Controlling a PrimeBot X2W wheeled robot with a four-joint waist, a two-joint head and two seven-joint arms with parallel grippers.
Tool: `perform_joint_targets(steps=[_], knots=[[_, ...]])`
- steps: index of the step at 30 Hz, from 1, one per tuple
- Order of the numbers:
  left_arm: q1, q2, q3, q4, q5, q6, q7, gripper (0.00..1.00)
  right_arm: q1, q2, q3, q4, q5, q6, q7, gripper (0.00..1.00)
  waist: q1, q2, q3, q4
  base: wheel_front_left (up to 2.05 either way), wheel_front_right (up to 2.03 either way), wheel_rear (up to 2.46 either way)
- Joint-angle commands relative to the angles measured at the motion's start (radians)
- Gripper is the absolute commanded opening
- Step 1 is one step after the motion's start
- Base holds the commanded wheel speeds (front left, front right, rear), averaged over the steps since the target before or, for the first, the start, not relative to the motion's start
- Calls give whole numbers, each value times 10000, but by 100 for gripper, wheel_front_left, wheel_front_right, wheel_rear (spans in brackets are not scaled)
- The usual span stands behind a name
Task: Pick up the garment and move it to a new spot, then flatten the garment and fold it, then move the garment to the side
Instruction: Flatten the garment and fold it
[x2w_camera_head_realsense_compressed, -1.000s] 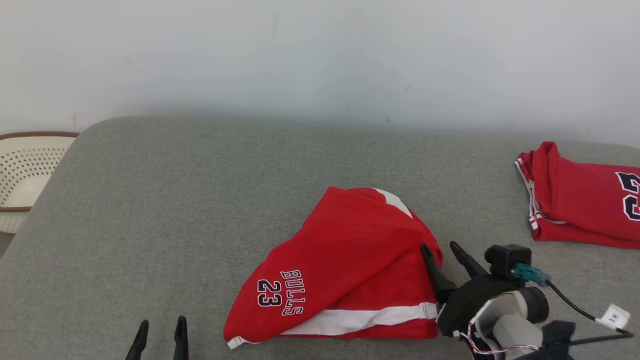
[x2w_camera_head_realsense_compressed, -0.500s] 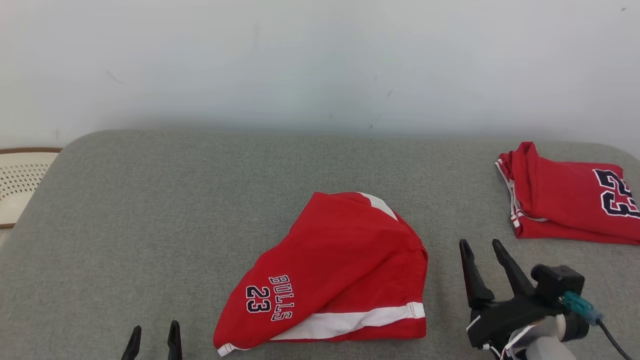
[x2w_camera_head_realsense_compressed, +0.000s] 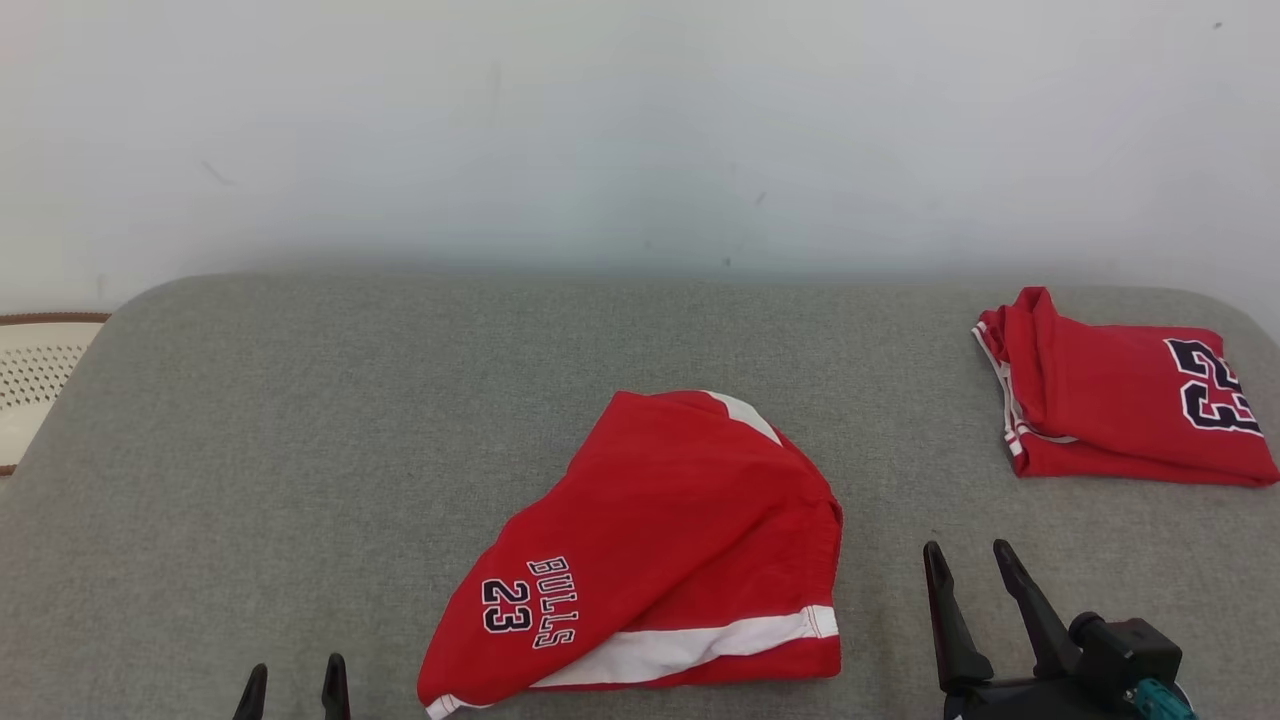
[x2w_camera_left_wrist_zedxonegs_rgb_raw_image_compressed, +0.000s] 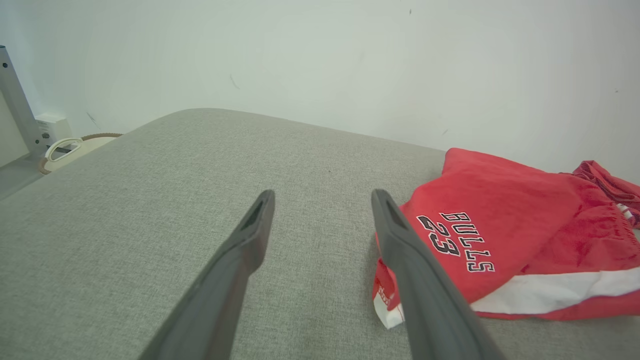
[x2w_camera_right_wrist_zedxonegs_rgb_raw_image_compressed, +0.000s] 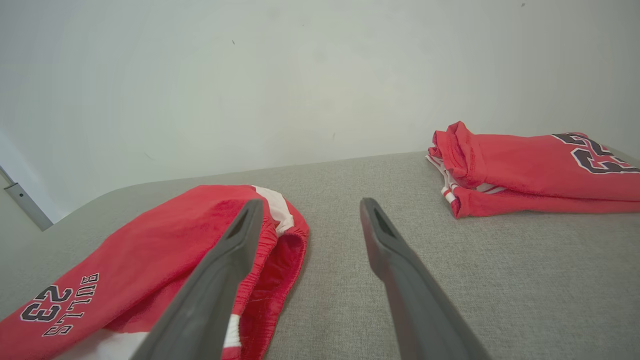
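Observation:
The garment (x2w_camera_head_realsense_compressed: 660, 540) is a pair of red shorts with a white stripe and "BULLS 23" lettering, lying folded over on the grey cushion near its front middle. It also shows in the left wrist view (x2w_camera_left_wrist_zedxonegs_rgb_raw_image_compressed: 505, 235) and the right wrist view (x2w_camera_right_wrist_zedxonegs_rgb_raw_image_compressed: 165, 260). My right gripper (x2w_camera_head_realsense_compressed: 968, 560) stands open just right of the shorts, nothing between its fingers (x2w_camera_right_wrist_zedxonegs_rgb_raw_image_compressed: 385, 250). At the bottom left my left gripper (x2w_camera_head_realsense_compressed: 292, 678) is open and empty, left of the shorts' hem; its fingers (x2w_camera_left_wrist_zedxonegs_rgb_raw_image_compressed: 250, 240) rise over bare cushion.
A second red garment (x2w_camera_head_realsense_compressed: 1120, 405) with "23" lies folded at the cushion's right back (x2w_camera_right_wrist_zedxonegs_rgb_raw_image_compressed: 525, 170). A perforated cream basket (x2w_camera_head_realsense_compressed: 30, 380) stands off the left edge. The white wall runs behind the grey cushion (x2w_camera_head_realsense_compressed: 350, 430).
My right gripper has moved away from the shorts' right edge and drawn back to the right and down. The camera has shifted, so the whole picture slid left.

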Motion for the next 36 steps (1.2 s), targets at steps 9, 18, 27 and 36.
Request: perform_joint_targets(steps=[9,18,27,36], knots=[[293,200,-54,-99,549,-76,-43,100,505,83,85,-302,-328,-6,-14,100,1,0,-54,-182,0,0,0],[251,181,-32,-118,554,19,-45,100,499,166,42,-308,-397,-6,-14,100,1,0,-27,-255,0,0,0],[228,168,-42,-146,533,86,-43,100,464,216,24,-279,-442,-6,-14,100,1,0,-9,-273,0,0,0],[204,172,-34,-123,529,78,-45,100,444,274,25,-257,-471,-6,-14,100,1,0,25,-277,0,0,0]])
